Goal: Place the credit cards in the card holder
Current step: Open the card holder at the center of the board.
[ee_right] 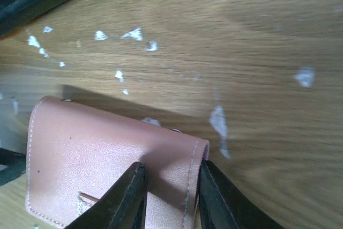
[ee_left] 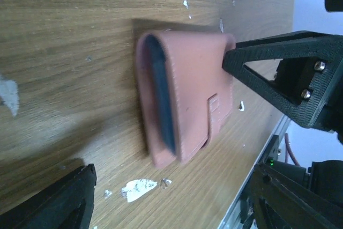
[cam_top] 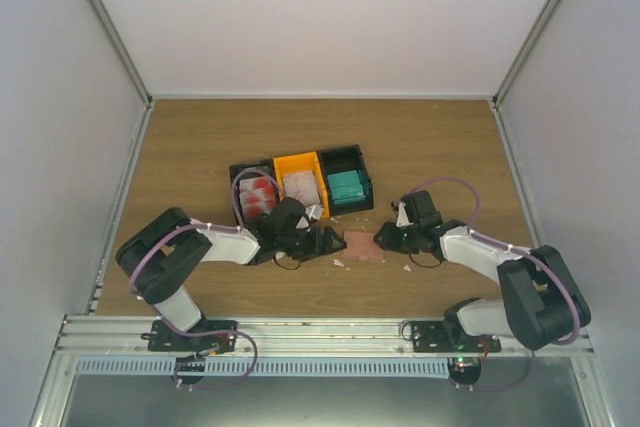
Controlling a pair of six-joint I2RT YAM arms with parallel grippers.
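Observation:
The card holder (cam_top: 362,246) is a reddish-brown wallet lying folded on the table between my two grippers. In the left wrist view the card holder (ee_left: 185,100) shows a dark blue lining at its open side. My left gripper (cam_top: 325,240) is open and empty just left of it, its fingers (ee_left: 53,202) wide apart. My right gripper (cam_top: 385,237) grips the wallet's right end; in the right wrist view its fingers (ee_right: 126,202) close on the card holder (ee_right: 102,154) from both sides. The credit cards lie in bins behind: red-blobbed (cam_top: 258,195), pale (cam_top: 300,185), teal (cam_top: 346,185).
A row of black and orange bins (cam_top: 300,162) stands just behind the grippers. Small white paper scraps (ee_left: 136,189) lie scattered on the wooden table around the wallet. White walls enclose the table on three sides.

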